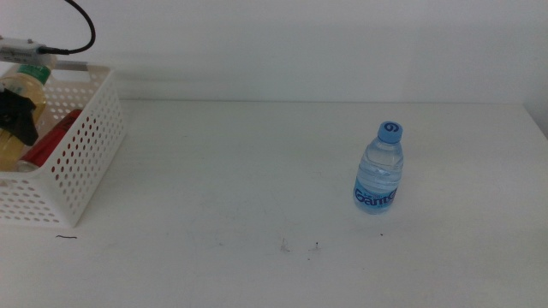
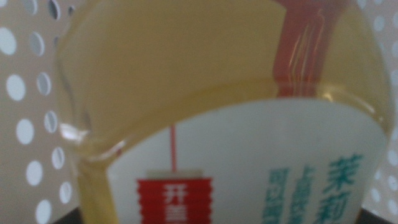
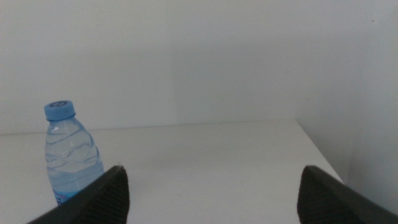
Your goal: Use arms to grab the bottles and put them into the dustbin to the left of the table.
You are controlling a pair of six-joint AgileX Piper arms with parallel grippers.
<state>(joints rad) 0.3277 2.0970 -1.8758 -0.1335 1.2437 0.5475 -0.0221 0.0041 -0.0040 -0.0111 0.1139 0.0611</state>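
Yellow tea bottle (image 2: 205,81) in left end effector (image 1: 17,120) over dustbin (image 1: 86,145)

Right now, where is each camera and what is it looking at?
Middle: above, looking down at table, basket, water bottle; left gripper over basket.
Left wrist: on left arm, pressed close to tea bottle inside basket.
Right wrist: on right arm, low, facing water bottle; open right gripper shows.
Shared: water bottle, tea bottle.

Left gripper (image 1: 17,120): at the far left edge of the scene, its black jaws closed around the yellow tea bottle (image 2: 217,124), cable arching above; right gripper (image 3: 211,193): waiting out of the middle view, dark jaws spread wide apart, holding nothing.
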